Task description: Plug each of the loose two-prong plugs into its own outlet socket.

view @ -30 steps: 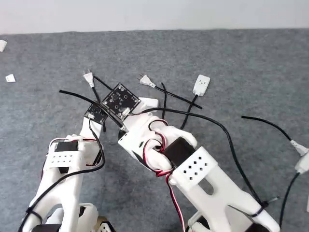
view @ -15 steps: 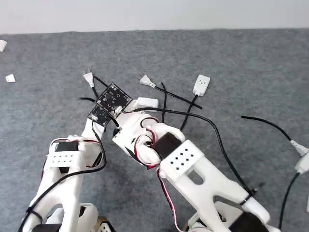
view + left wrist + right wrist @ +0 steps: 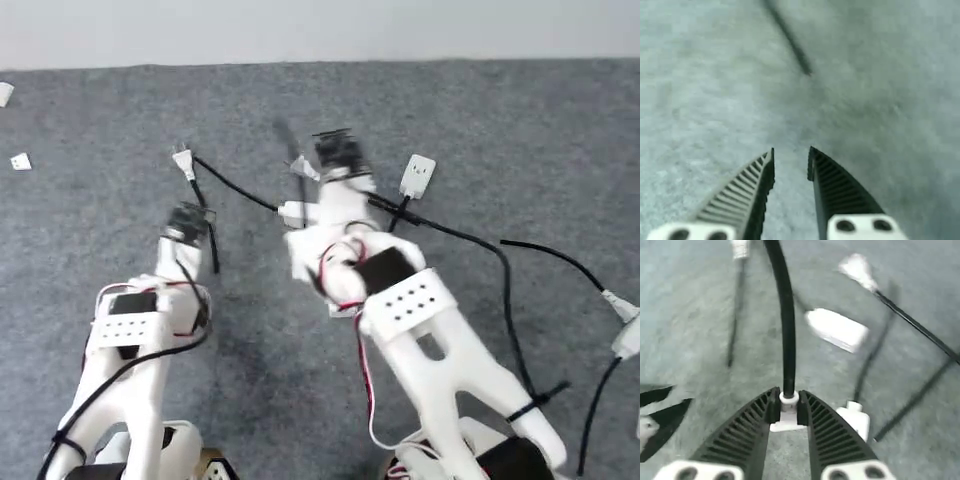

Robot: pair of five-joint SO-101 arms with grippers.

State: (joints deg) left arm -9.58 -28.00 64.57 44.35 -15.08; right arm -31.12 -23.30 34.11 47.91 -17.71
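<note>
Right fingers (image 3: 774, 405) clamped on white plug (image 3: 786, 426), black cord (image 3: 785, 315) leading straight out ahead. Prongs hidden, so orientation can't be told. Left fingers (image 3: 769, 162) slightly apart, nothing between, low over grey worktop (image 3: 520, 120).

Step in hand, by the look of it: carrying held plug to a socket. Nearest socket (image 3: 417, 175) lies flat just beside right arm's far end.
- Check prong orientation before approach, line up square with slots, push along socket's axis, not down at an angle.
- Socket is light and unanchored, so likely to slide; pin it with left fingers first.
- Keep grip on plug body, not cord.

Around:
- Loose plug (image 3: 183, 160) beyond left arm, on its own lead.
- Second plug (image 3: 303, 167) close by right arm.
- White connector (image 3: 625, 325) at far right edge, well apart.

To watch: several black leads lying near right arm and socket. Likely snag or drag on held cord; route over, not through.
</note>
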